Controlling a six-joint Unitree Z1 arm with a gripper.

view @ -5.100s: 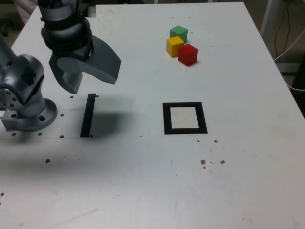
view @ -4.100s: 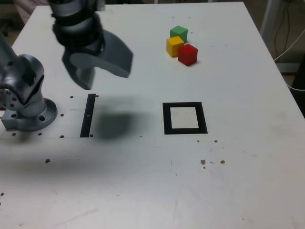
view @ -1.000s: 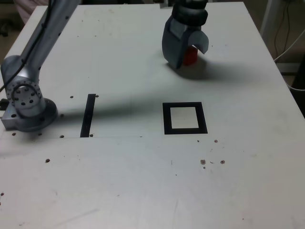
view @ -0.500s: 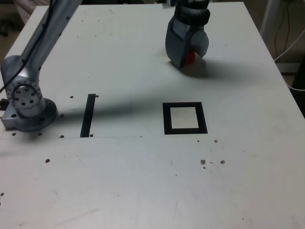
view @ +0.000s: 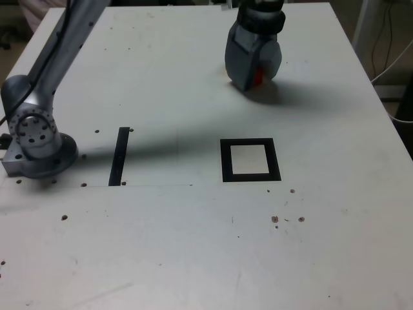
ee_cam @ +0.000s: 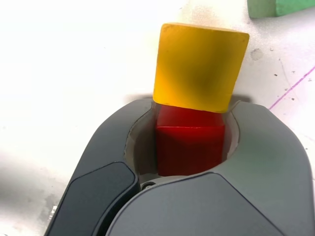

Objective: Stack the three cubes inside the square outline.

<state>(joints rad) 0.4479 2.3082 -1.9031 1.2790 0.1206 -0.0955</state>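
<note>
The gripper [view: 253, 70] is low over the far part of the white table [view: 193, 245], right of the middle in the exterior view. Its two dark grey fingers [ee_cam: 268, 147] stand on both sides of the red cube [ee_cam: 189, 140]. In the wrist view the jaws are nearly closed around this cube, and the cube fills almost all the space between them, but I cannot tell whether the fingers press on its sides. In the exterior view only a thin red strip of the cube [view: 257, 75] shows between the fingers.

The yellow cube [ee_cam: 199, 66] is directly beyond the red cube in the wrist view, outside the jaws. It seems to touch the red cube or to be just beside it. The green cube [ee_cam: 280, 7] is a little farther away, near the yellow one, and only its edge is visible at the border of the wrist picture. The gripper hides the yellow and green cubes in the exterior view.

The square outline [view: 250, 159] lies flat on the table, nearer to the camera than the gripper and well apart from it. Its pale centre is bare. A straight black strip [view: 119, 156] lies to the exterior view's left of the square, close to the arm's base [view: 35, 139].
</note>
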